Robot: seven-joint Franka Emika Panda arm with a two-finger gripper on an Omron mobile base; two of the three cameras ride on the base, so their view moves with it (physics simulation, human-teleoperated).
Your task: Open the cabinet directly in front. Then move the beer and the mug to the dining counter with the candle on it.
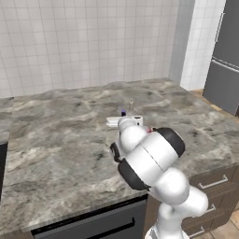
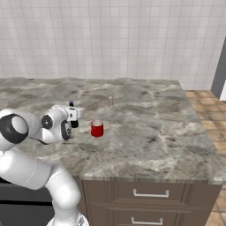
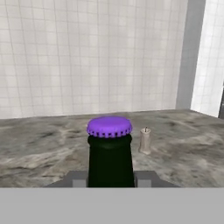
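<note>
Between the gripper's [image 3: 109,178] fingers, clamped: beer [image 3: 110,153], over the counter [image 2: 167,132]. Right view adds the mug [image 2: 97,128] just beside; hand view shows the candle [image 3: 145,141] beyond.

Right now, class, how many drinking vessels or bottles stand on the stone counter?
2. The red mug stands free near the counter's middle. The beer bottle stands to its left, its neck between the claw fingers. Others might hide behind the arm.
</note>
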